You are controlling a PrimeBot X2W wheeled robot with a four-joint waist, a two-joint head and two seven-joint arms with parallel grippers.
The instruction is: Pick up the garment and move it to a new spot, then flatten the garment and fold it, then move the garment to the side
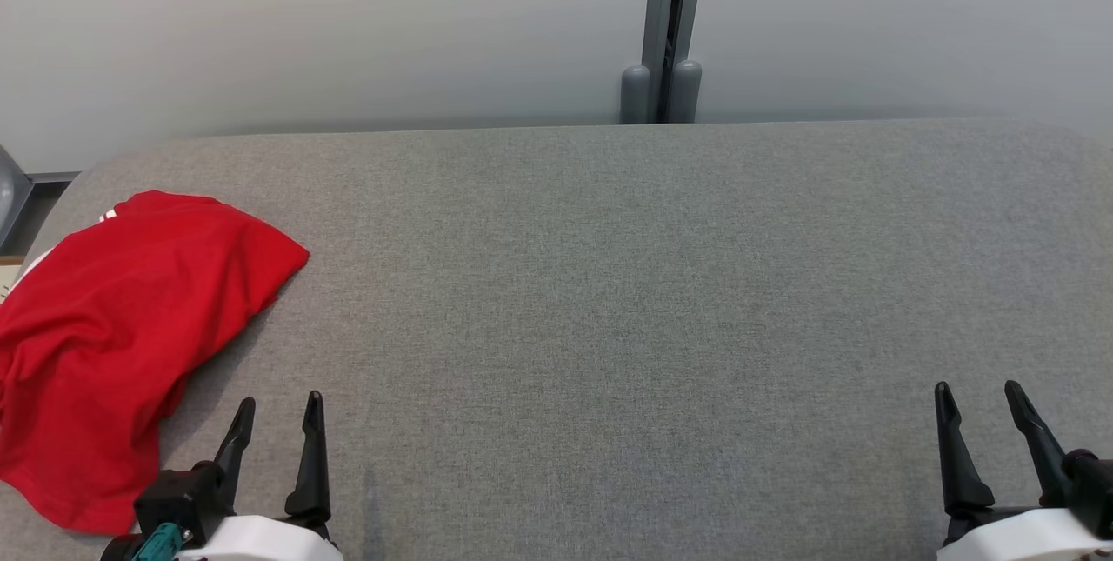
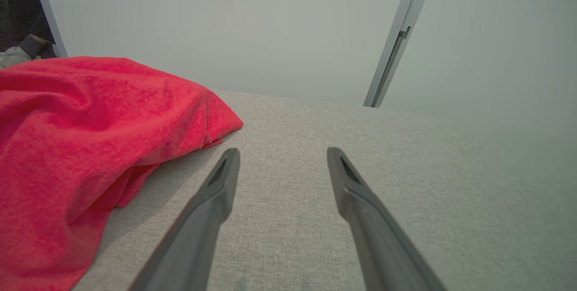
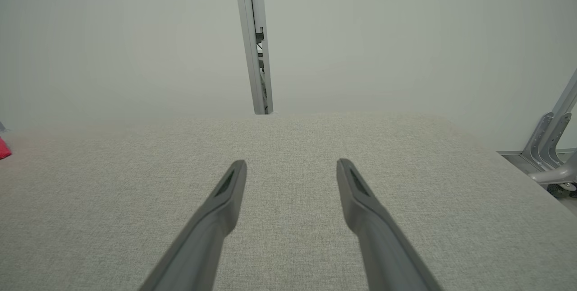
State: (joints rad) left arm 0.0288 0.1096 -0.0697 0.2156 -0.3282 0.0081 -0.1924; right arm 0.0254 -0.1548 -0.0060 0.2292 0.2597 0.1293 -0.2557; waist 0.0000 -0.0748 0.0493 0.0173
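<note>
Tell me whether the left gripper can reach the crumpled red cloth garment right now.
Probably yes: the left gripper stands open just beside the crumpled red cloth garment, with nothing between them.

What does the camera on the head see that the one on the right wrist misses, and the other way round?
Head view: the left gripper, open, near the whole red garment heaped at the left end of the table. Right wrist view: a metal frame past the table's right end. Both: the grey table, the open right gripper and the wall post; the wrist view catches just a red sliver of the garment.
</note>
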